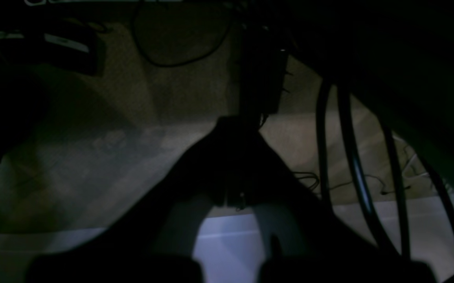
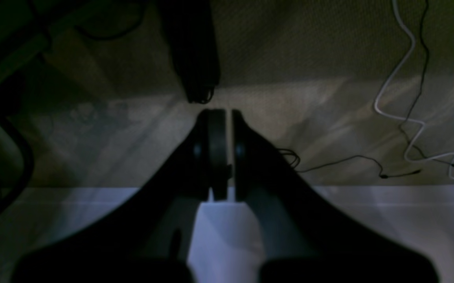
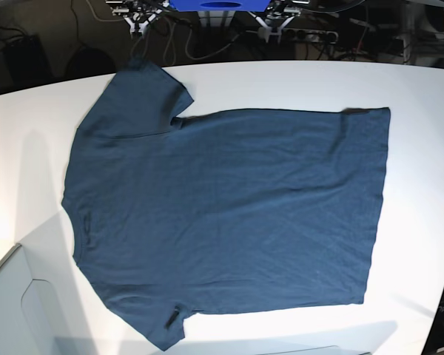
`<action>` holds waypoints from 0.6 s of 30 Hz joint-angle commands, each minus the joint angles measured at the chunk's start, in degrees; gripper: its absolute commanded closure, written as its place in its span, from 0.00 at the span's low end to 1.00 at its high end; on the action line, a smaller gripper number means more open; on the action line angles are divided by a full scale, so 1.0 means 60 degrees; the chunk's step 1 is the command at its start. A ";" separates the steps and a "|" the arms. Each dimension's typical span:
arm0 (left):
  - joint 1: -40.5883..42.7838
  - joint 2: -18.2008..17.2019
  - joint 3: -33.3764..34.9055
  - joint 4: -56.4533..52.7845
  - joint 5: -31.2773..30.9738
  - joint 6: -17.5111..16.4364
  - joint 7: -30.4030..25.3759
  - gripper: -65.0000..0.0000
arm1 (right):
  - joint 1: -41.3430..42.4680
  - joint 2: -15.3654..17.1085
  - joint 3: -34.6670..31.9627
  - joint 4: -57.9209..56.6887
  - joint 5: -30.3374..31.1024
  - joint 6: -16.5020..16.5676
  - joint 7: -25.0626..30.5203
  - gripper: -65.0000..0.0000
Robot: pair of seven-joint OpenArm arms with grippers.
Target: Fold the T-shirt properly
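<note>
While the T-shirt (image 3: 229, 214) lies flat mid-table (image 3: 422, 89), folding hasn't begun; right gripper (image 2: 227, 118) is closed and empty, left gripper's (image 1: 236, 129) closed and empty too.

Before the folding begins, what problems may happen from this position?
The far sleeve lies near the table edge, so a careless pull might drag the T-shirt off. The cloth shows wrinkles, which could get folded in as creases. The right gripper, jaws nearly together, and the left gripper, also closed, hang past the table edge, with cables on the floor that might snag.
</note>
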 commanded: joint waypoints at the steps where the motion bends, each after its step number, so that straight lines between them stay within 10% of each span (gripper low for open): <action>1: 0.0073 0.0017 0.0009 0.0021 0.0046 -0.0013 0.0024 1.00 | -0.0059 0.0044 -0.0013 0.0013 -0.0020 0.0144 -0.0054 1.00; 11: 0.0571 -0.0071 -0.0050 0.0065 -0.0013 -0.0027 -0.0020 1.00 | -0.0396 0.0044 -0.0028 0.0072 -0.0035 0.0188 -0.0127 1.00; 18: 0.2593 -0.0452 -0.0094 0.3317 -0.0028 -0.0027 0.0024 1.00 | -0.2579 0.0513 -0.0043 0.3808 -0.0035 0.0173 -0.0772 1.00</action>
